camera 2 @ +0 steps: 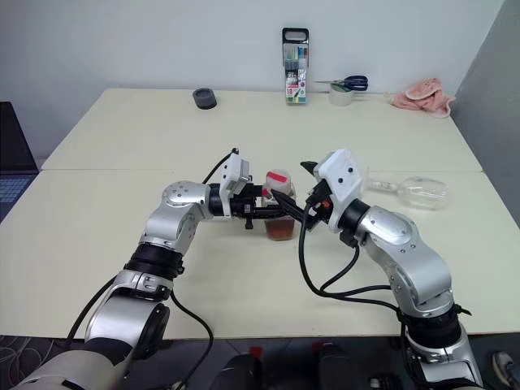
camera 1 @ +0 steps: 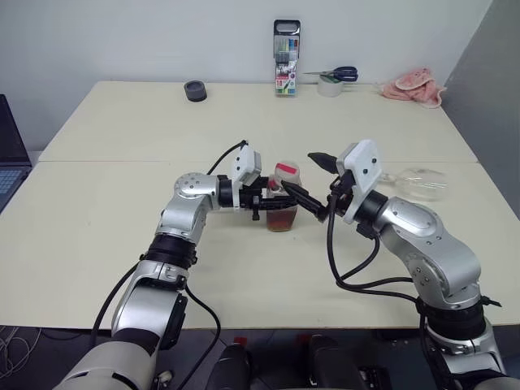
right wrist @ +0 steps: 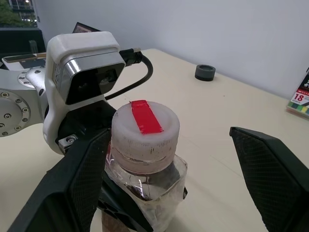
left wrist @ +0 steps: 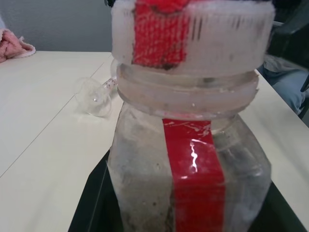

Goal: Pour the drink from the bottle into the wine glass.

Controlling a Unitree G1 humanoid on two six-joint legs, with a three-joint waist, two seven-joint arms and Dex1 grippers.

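The bottle [camera 1: 283, 193] stands upright at the middle of the table, with its whitish cap [right wrist: 145, 126], crossed by a red band, on. The reddish-brown drink [camera 1: 281, 219] fills only its bottom. My left gripper [camera 1: 272, 201] reaches in from the left and is shut on the bottle's body. My right gripper [camera 1: 313, 180] is open just right of the bottle at cap height. One of its fingers [right wrist: 79, 183] lies close beside the bottle and the other finger [right wrist: 270, 169] stands well clear. The wine glass [camera 1: 418, 184] lies on its side at the right.
At the table's far edge stand a case of coloured markers [camera 1: 286, 58], scissors on a tape roll [camera 1: 333, 80], a pink cloth [camera 1: 416, 87] and a small black round object [camera 1: 195, 90]. A laptop [camera 1: 10, 162] sits at the left edge.
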